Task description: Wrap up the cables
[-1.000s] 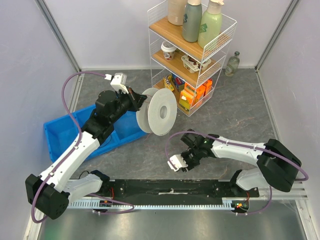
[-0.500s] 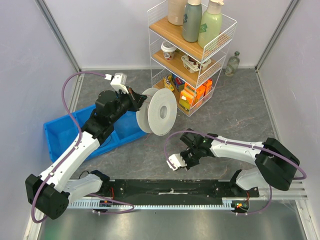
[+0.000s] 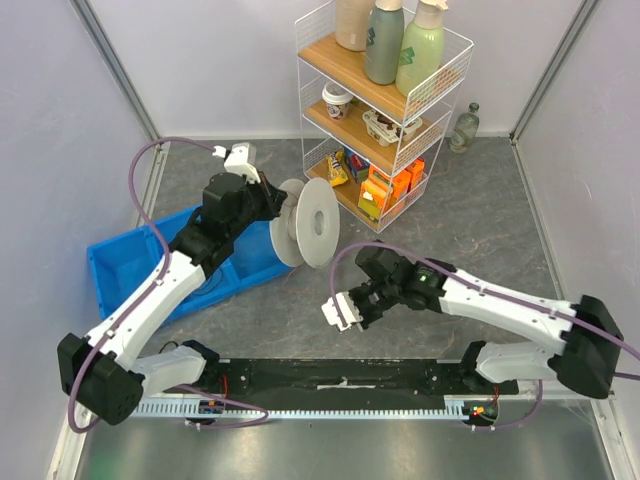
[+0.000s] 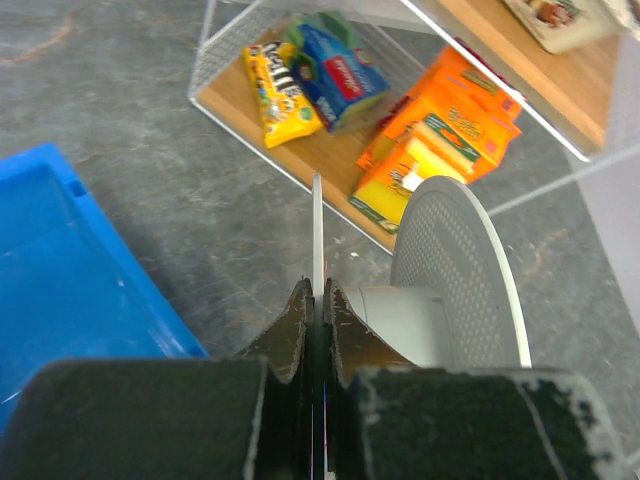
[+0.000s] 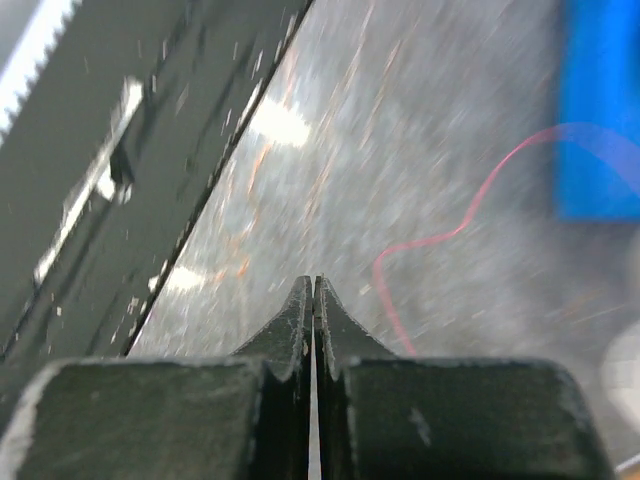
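A white spool (image 3: 312, 222) is held upright above the table, and my left gripper (image 3: 278, 200) is shut on its near flange. In the left wrist view that thin flange (image 4: 317, 225) runs edge-on into the gripper (image 4: 317, 292), with the perforated far flange (image 4: 455, 270) to the right. My right gripper (image 3: 350, 304) hangs low over the grey table, about midway across, with its jaws shut. In the right wrist view a thin red cable (image 5: 440, 236) lies on the table and curves under the right finger of the gripper (image 5: 314, 285). Nothing shows between the jaws.
A blue bin (image 3: 120, 265) sits under the left arm. A wire rack (image 3: 385, 120) with bottles and snack packs stands behind the spool, and a small glass bottle (image 3: 465, 128) stands beside it. A black rail (image 3: 340, 378) runs along the near edge.
The right gripper has shut and slid left toward the blue bin. The left arm has turned the spool, so it now shows more edge-on.
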Controlling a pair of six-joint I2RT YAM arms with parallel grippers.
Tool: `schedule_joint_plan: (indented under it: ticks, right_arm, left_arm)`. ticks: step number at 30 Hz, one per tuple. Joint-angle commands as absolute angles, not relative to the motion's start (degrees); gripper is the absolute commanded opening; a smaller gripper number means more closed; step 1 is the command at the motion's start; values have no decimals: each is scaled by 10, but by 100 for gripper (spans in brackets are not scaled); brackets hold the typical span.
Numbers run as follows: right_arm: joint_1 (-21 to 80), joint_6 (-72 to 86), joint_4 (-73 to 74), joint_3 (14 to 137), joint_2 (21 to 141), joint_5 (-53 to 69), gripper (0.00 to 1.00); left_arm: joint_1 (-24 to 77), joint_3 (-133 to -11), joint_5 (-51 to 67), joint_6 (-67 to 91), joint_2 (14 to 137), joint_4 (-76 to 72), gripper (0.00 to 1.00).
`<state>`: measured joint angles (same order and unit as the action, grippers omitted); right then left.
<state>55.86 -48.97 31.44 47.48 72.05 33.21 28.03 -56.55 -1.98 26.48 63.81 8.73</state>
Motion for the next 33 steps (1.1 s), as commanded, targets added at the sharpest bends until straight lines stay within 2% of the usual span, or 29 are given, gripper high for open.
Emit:
schedule_joint_plan:
  ticks: [1, 8, 20, 28, 33]
  right_arm:
    - [606, -433, 349, 580, 662, 376, 0]
    - [656, -367, 364, 734, 640, 346, 0]
    - [675, -379, 323, 1004, 701, 281, 0]
    - [676, -373, 237, 1057, 712, 215, 0]
    - [676, -408, 185, 1057, 701, 140, 0]
  left_arm:
    - [282, -646, -111, 254, 664, 106, 2]
    - [284, -654, -134, 239, 692, 118, 2]
    - [294, -594, -45, 180, 687, 76, 2]
    - [323, -556, -36, 128, 664, 89, 2]
    - [324, -527, 24, 110, 644, 81, 2]
